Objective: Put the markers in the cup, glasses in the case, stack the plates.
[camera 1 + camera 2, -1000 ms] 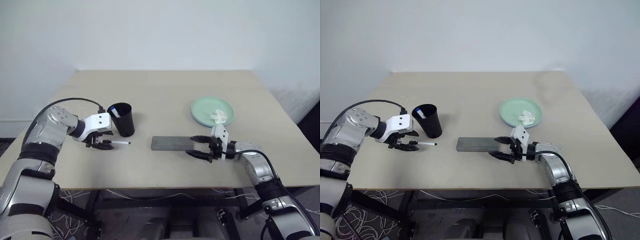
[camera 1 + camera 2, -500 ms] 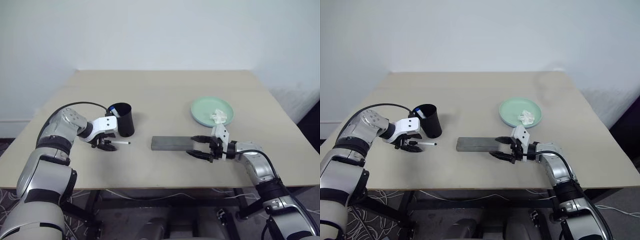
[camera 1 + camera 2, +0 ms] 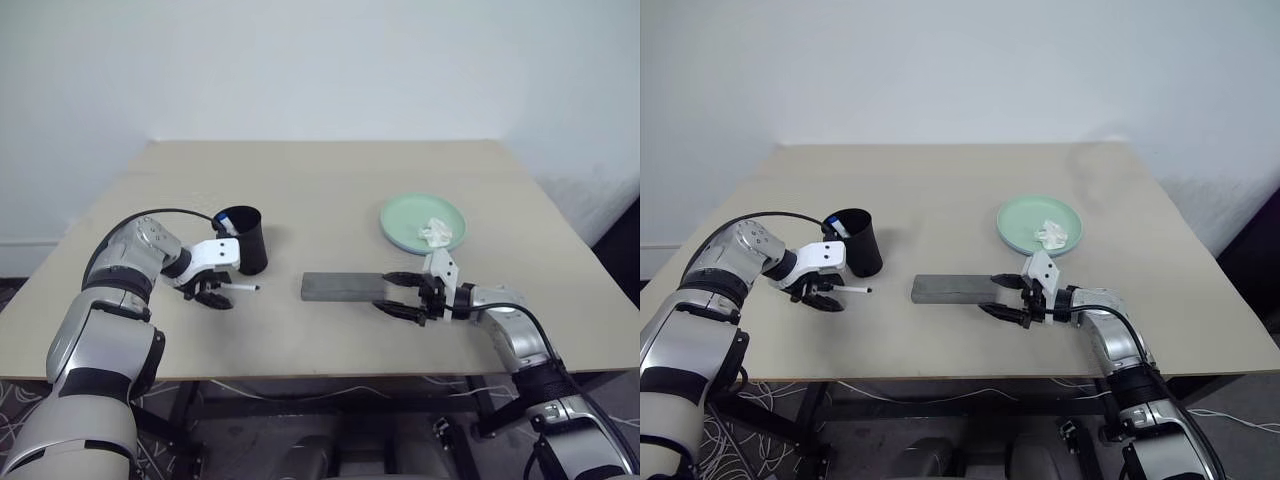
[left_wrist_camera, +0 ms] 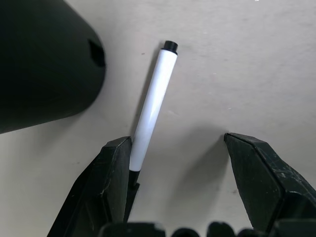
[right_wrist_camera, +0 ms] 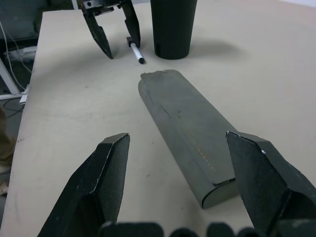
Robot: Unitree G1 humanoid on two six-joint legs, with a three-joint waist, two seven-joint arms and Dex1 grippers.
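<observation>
The black-capped marker (image 4: 150, 108) lies flat on the tan table (image 3: 330, 190) just beside the foot of the black cup (image 3: 244, 240), on the side nearer the robot, its butt end pointing toward the middle of the table. The cup stands upright, and the blue cap of a second marker (image 3: 223, 216) peeks over its rim. The left gripper (image 3: 210, 294) points steeply down over the marker's near end with its jaws spread wide; in the left wrist view the barrel runs close along the inner face of one finger (image 4: 112, 182) while the other finger stands well clear across bare tabletop, and whether that first finger actually touches the pen cannot be told. The cup's dark wall sits right next to this finger, crowding that side. Toward the robot's right, the grey case (image 3: 342, 287) lies closed and flat, well apart from the marker. The right gripper (image 3: 404, 296) hovers at the case's end nearest it, jaws wide apart, one finger on either side of the case line and neither seen to touch it. Beyond it rests the mint green plate (image 3: 423, 223) carrying a crumpled white paper wad (image 3: 434, 232); anything beneath that plate is hard to make out.
</observation>
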